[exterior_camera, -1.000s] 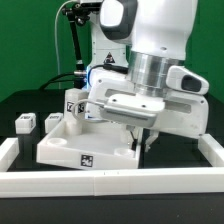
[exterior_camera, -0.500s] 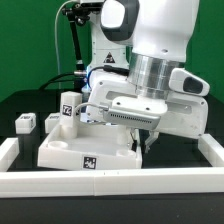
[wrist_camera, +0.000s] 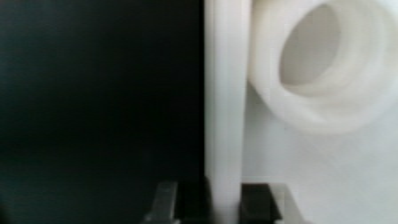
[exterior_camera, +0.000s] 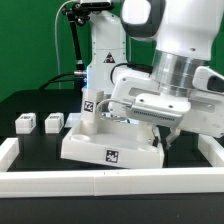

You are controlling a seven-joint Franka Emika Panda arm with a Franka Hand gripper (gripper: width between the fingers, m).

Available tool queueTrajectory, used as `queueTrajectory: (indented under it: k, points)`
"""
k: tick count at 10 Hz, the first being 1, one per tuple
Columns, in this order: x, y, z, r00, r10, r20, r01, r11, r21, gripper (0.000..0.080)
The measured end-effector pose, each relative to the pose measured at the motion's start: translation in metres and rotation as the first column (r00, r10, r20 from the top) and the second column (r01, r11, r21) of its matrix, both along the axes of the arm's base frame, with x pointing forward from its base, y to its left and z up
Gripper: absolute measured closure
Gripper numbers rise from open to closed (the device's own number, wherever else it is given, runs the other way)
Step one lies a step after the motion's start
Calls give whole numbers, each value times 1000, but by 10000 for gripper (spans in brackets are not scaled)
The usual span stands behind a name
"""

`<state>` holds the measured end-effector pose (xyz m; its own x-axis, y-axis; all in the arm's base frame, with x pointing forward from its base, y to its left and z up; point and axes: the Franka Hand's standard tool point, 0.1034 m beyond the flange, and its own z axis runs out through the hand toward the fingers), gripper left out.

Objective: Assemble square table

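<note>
On the black worktop (exterior_camera: 22,104), the square tabletop (exterior_camera: 105,150) lies further toward the exterior view's right than a second ago. The pincer (exterior_camera: 163,138) pinches its rim, probably repositioning it for fitting legs.

One tabletop (exterior_camera: 85,150). Two small leg blocks (exterior_camera: 25,123) (exterior_camera: 53,122) and one taller block (exterior_camera: 88,103), three in all (the arm (exterior_camera: 185,40) hides part of the tabletop). Three rails (exterior_camera: 100,182). One arm, one gripper (wrist_camera: 219,205) with two fingers (wrist_camera: 173,203). Two large tags read clearly: one tabletop tag (exterior_camera: 111,156), one on the taller block. One round socket (wrist_camera: 329,70) shows in the wrist view.
</note>
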<state>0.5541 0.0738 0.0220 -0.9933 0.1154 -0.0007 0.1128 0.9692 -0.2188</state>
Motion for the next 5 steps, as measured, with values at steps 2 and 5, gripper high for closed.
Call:
queueTrajectory:
  k: [2,5]
  points:
    - [2,3,-1,1000,3,-2,-3,1000,6,739]
    - [8,-8,-3,1000,15,25,-17,998,53,739]
